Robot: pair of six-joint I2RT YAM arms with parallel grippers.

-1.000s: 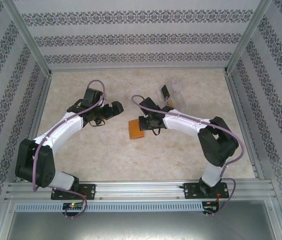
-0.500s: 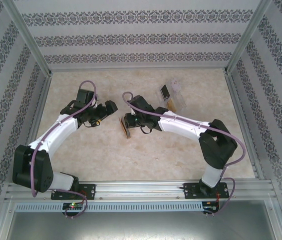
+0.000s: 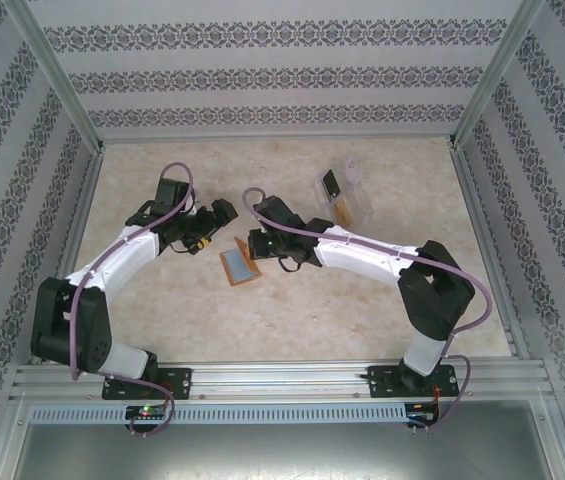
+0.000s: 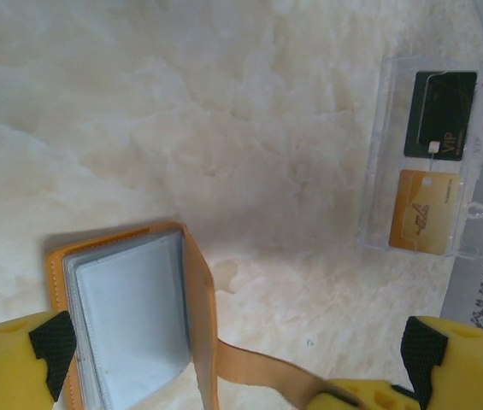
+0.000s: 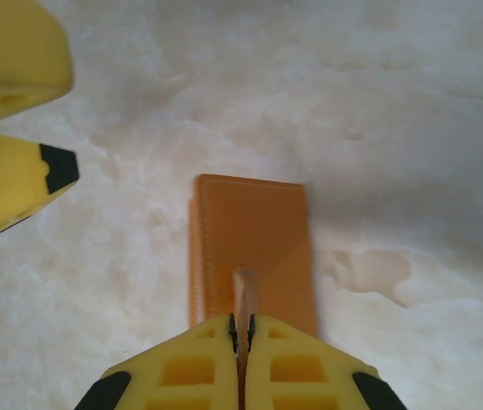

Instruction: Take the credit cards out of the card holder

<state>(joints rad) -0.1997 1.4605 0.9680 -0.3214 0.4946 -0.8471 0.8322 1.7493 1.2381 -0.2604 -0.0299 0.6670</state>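
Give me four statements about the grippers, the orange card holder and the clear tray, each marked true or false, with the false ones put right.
1. The right gripper is shut on the tab of the card holder. True.
2. The left gripper is clamped on a card. False: its jaws stand wide open and hold nothing.
3. A dark card and a gold card lie in the clear tray. True.
4. The card holder is folded shut. False: it is open, its greyish pockets showing.
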